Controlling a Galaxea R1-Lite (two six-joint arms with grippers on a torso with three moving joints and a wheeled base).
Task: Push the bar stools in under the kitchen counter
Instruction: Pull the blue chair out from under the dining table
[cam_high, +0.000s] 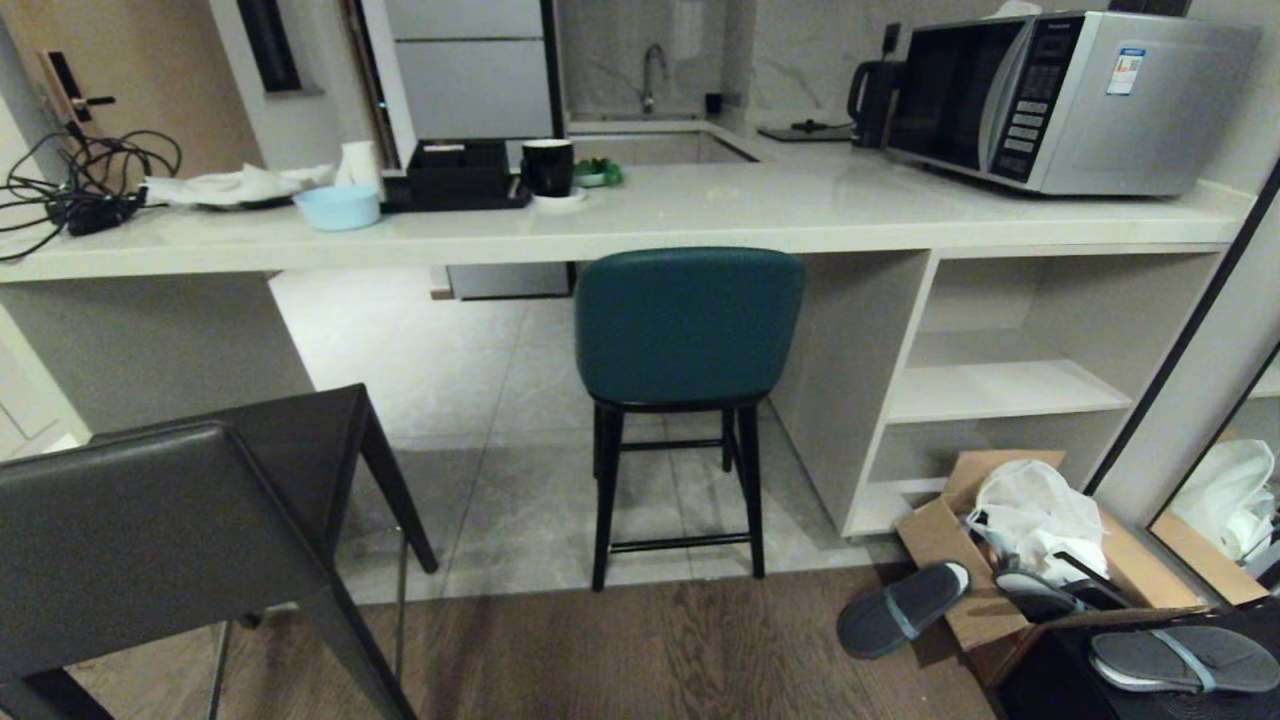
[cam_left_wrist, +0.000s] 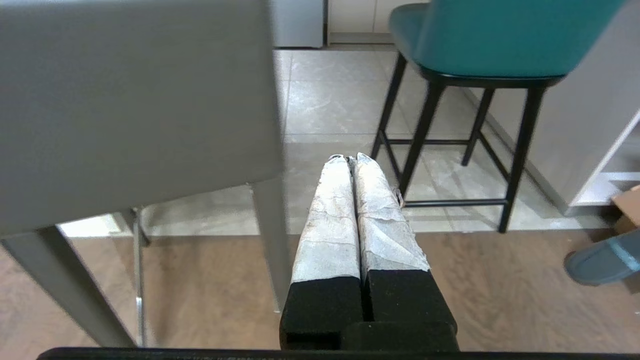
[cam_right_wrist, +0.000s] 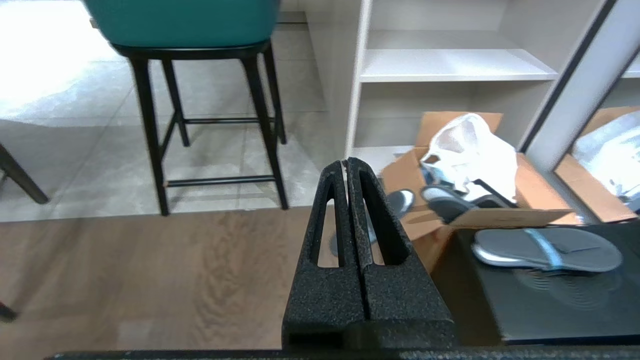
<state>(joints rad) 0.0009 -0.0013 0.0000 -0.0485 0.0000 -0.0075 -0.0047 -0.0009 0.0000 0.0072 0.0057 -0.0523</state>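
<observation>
The teal bar stool (cam_high: 688, 330) with thin black legs stands at the white kitchen counter (cam_high: 700, 215), its rounded back level with the slab's front edge. The dark grey bar stool (cam_high: 170, 520) stands nearer me at the lower left, out from the counter on the wood floor. Neither arm shows in the head view. My left gripper (cam_left_wrist: 350, 159) is shut and empty, its taped fingers (cam_left_wrist: 330, 215) beside the grey stool's back (cam_left_wrist: 130, 105). My right gripper (cam_right_wrist: 345, 162) is shut and empty, low above the wood floor, with the teal stool (cam_right_wrist: 185, 20) ahead of it.
Open white shelves (cam_high: 1000, 390) fill the counter's right end. A cardboard box (cam_high: 1010, 560) with bags and grey slippers (cam_high: 900, 610) lies on the floor at right. On the counter stand a microwave (cam_high: 1070, 100), a kettle, a mug, a blue bowl and cables (cam_high: 80, 190).
</observation>
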